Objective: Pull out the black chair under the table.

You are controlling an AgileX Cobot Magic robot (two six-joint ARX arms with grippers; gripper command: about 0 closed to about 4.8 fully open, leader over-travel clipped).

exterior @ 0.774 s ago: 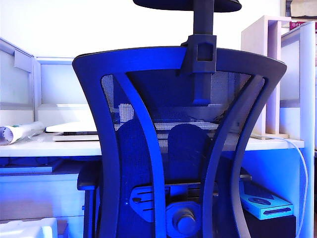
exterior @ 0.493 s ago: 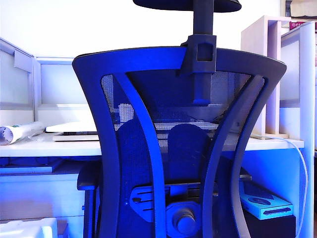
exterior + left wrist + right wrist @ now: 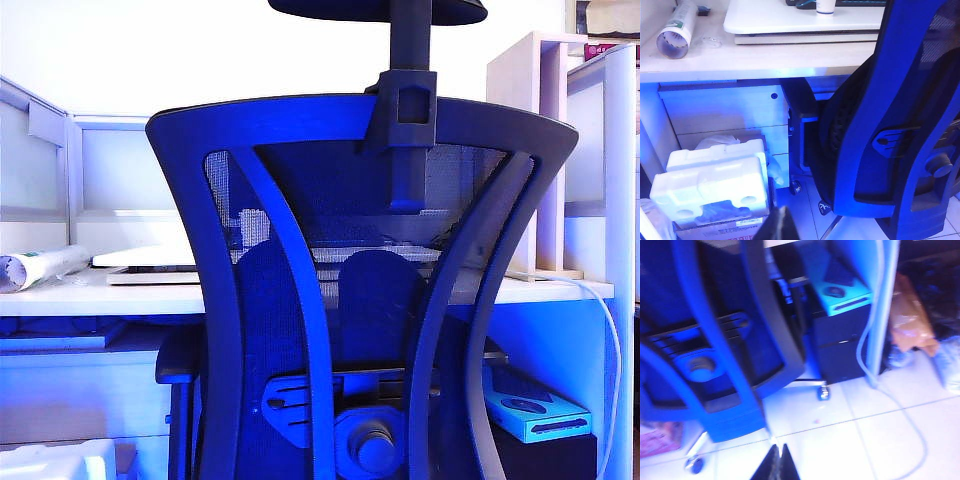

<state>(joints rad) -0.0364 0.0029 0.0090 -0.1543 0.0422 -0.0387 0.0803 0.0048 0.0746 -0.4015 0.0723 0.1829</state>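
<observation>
We see the black chair (image 3: 360, 290) pushed against the tabletop (image 3: 100, 297). The right gripper (image 3: 776, 465) is closed, empty, above the floor; the left gripper (image 3: 777, 227) is closed and empty too.

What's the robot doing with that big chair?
Nothing yet. The black chair is tucked in at the table, filling most of the outside camera's view. Neither arm touches it. The right gripper is shut and points at the floor behind the chair. Only the tip of the left gripper shows, above a white foam block, but it is shut too.
</observation>
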